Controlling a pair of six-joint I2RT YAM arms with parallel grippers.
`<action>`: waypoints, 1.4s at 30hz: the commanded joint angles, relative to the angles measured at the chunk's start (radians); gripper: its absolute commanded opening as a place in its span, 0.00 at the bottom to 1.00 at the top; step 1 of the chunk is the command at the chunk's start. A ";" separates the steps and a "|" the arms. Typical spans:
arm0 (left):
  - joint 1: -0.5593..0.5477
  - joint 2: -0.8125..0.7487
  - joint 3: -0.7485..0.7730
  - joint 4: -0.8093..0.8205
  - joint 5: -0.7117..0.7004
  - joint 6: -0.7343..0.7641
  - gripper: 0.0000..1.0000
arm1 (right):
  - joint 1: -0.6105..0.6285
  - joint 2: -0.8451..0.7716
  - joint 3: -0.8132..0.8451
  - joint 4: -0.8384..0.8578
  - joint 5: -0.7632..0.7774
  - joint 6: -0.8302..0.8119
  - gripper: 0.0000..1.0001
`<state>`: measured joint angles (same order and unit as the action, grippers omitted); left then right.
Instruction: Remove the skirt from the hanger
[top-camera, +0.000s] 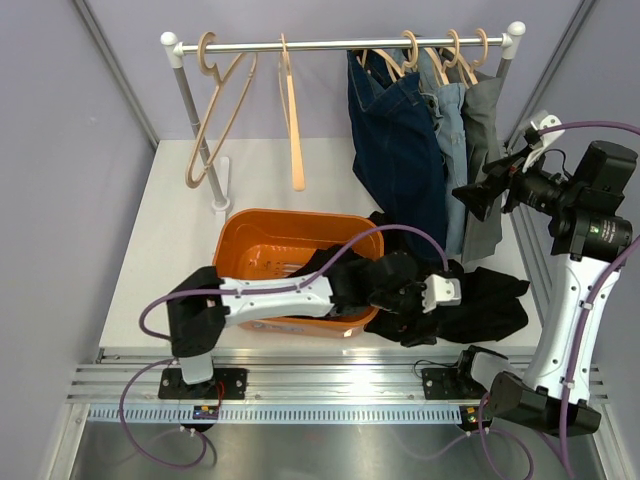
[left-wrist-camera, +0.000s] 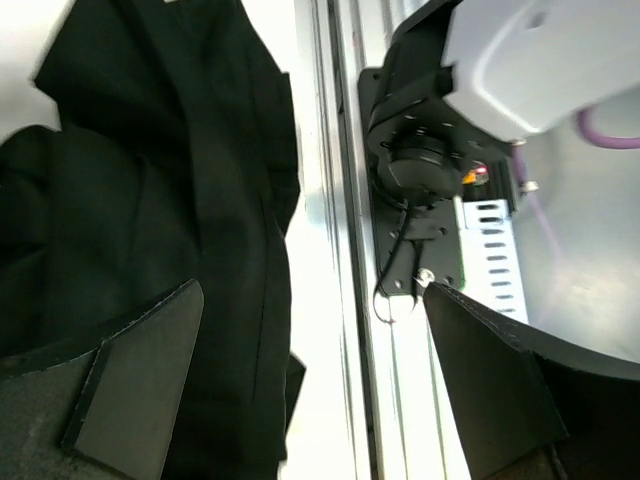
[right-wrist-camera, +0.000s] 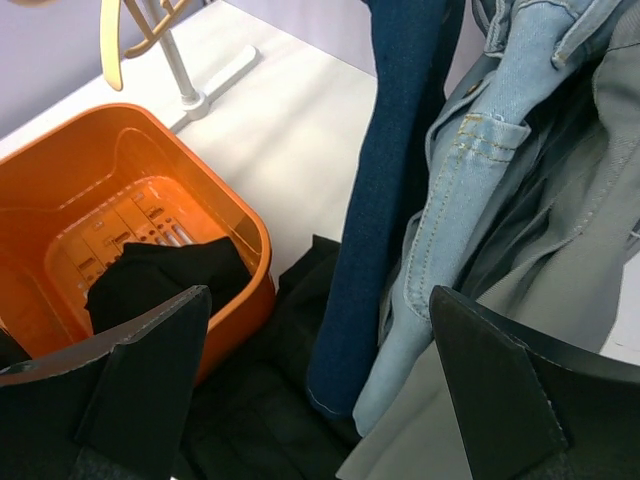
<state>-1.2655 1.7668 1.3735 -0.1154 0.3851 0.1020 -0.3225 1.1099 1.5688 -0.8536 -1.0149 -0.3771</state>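
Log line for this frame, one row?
left claw: open, above black cloth edge | right claw: open, facing hung clothes | basket: some black cloth inside

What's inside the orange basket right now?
The orange basket holds a bunched black garment at one corner; bare slotted floor shows beside it. Anything beneath the cloth is hidden.
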 joint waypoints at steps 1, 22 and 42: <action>-0.029 0.080 0.088 0.053 -0.100 0.036 0.95 | -0.010 -0.024 -0.021 0.057 -0.059 0.064 0.98; -0.063 0.371 0.200 -0.017 -0.595 -0.016 0.88 | -0.024 -0.111 -0.092 0.160 -0.096 0.175 0.99; -0.075 -0.004 0.191 0.086 -0.540 -0.068 0.00 | -0.026 -0.113 0.051 0.217 -0.027 0.265 0.99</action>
<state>-1.3361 1.9617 1.5631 -0.1722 -0.1577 0.0544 -0.3420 1.0000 1.5394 -0.6853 -1.0798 -0.1478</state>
